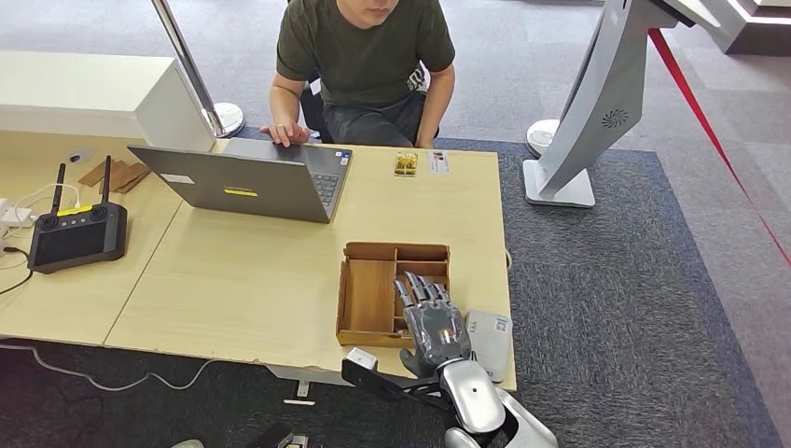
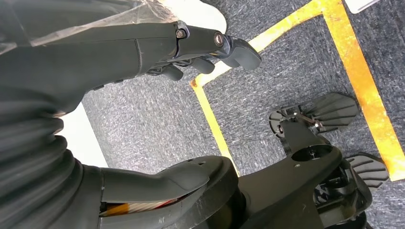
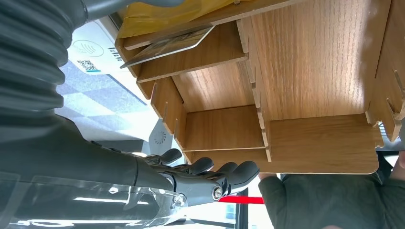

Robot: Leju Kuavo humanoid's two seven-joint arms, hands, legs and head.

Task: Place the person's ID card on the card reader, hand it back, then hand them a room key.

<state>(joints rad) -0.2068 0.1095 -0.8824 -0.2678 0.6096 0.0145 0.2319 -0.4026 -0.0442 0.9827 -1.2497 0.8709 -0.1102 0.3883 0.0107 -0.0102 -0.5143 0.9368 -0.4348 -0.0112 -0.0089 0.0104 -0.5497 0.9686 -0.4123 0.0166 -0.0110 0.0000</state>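
My right hand (image 1: 431,317) hovers over the right-hand compartments of a wooden organiser box (image 1: 371,294) near the table's front edge, fingers stretched out flat and holding nothing. In the right wrist view the fingers (image 3: 210,174) lie beside the box (image 3: 310,71), and a card (image 3: 167,45) leans inside one of its compartments. A white card reader (image 1: 490,343) lies just right of the box. A small card (image 1: 438,161) rests at the far table edge in front of the person (image 1: 368,65). My left hand (image 2: 191,43) hangs over the floor, fingers apart and holding nothing.
An open grey laptop (image 1: 247,182) stands at the far middle, the person's hand beside it. A small yellow item (image 1: 405,163) lies next to the card. A black controller with antennas (image 1: 76,233) sits at the left. A white kiosk stand (image 1: 583,121) rises to the table's right.
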